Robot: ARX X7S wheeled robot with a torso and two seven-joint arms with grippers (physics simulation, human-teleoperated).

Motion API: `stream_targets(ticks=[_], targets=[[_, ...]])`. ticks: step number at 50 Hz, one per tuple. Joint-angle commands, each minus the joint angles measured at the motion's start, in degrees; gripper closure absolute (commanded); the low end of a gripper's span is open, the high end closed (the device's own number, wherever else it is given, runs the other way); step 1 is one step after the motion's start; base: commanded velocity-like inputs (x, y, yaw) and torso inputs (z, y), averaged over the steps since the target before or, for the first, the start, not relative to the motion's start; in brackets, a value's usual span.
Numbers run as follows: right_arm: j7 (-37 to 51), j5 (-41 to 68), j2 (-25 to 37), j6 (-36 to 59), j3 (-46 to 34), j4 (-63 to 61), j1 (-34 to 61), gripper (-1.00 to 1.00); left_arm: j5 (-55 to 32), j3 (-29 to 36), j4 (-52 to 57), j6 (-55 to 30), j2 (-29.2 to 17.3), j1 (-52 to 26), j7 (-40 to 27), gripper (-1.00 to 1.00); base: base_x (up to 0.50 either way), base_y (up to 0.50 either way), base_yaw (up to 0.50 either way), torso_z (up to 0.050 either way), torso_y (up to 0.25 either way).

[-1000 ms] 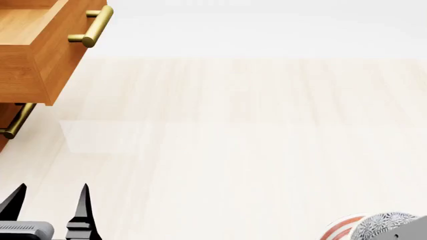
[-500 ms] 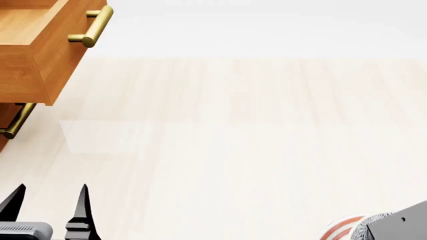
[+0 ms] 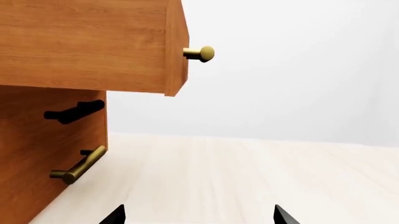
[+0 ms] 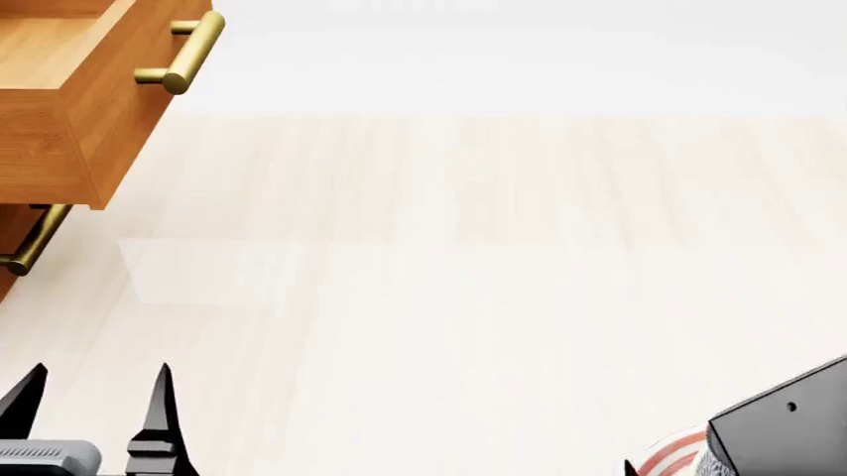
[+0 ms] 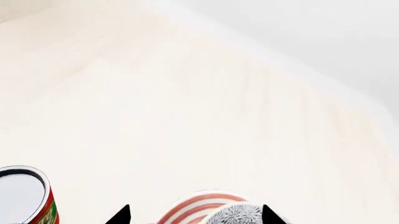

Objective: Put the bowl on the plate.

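A pale wooden tabletop (image 4: 503, 278) fills most of the head view. At its far left stands a wooden cabinet (image 4: 54, 99) with its upper drawer (image 4: 79, 59) pulled out and a brass bar handle (image 4: 179, 55) on the front; a second brass handle (image 4: 34, 238) shows on the closed drawer below. The left wrist view shows the same cabinet (image 3: 44, 154) close by, the open drawer (image 3: 93, 44) jutting above.

At the near right edge of the head view, a grey part of the right arm (image 4: 787, 426) covers most of the plate (image 4: 668, 454), leaving only a sliver of its red-ringed rim. The bowl cannot be seen there. In the right wrist view the plate (image 5: 187, 207) shows more of its red rings, and the bowl (image 5: 237, 215), with its grey-black floral pattern, is seen in front of the plate, between the two black fingertips. Whether the bowl rests on the plate cannot be told. A can (image 5: 25, 196) with a silver top and a red and green side stands well apart from them; no writing on it can be read.

The left gripper (image 4: 93, 392) hangs over bare table with its jaws wide apart, holding nothing. The right gripper (image 5: 196, 215) also has its jaws spread, the tips on either side of the bowl's rim; contact cannot be told.
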Motion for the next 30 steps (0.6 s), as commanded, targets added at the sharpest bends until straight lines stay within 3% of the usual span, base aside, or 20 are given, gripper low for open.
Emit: stream_targets(ticks=[1,30], targets=[[-0.1,0.5,-0.2,-0.8,1.6,-2.5,1.5,-1.00,-0.1,0.1,0.2,0.0,-0.2,-0.1,-0.1,-1.00,0.00,0.00,0.00,0.000,0.000],[4.9,-2.9,-3.3,-2.2,4.9,-6.3,4.2,-1.00,0.1,0.4,0.9,0.0,-0.6,0.1,-0.7,-1.00,0.00,0.00,0.00,0.000,0.000]])
